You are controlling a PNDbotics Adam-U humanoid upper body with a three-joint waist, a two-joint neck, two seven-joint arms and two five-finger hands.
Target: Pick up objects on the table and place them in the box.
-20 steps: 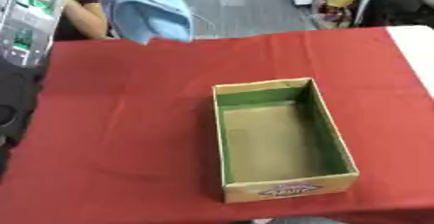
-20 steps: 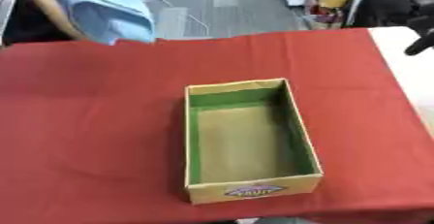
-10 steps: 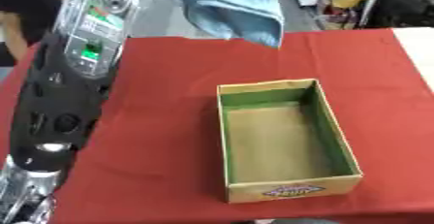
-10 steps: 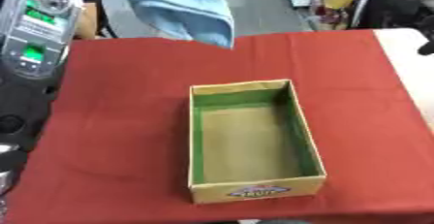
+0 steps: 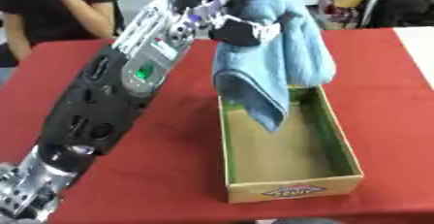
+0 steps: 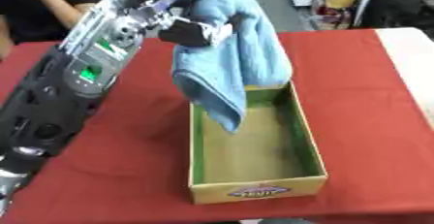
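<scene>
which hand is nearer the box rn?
Left. The left hand holds the blue towel above the box, at its far end. The right hand shows in neither view.

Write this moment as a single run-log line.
left hand: shut on towel | towel: hanging over box, low corner still above it | box: open on red table | right hand: not in view

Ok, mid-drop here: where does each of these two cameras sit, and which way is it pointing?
Left eye view: in the robot's head, looking down at the red table; the left arm comes in from the lower left, its robot hand gripping a blue towel above the box.
Right eye view: beside it in the head, same downward aim, same left arm.
Shared: one moment, nearly the same picture: towel hanging over the open box; no right hand.
</scene>
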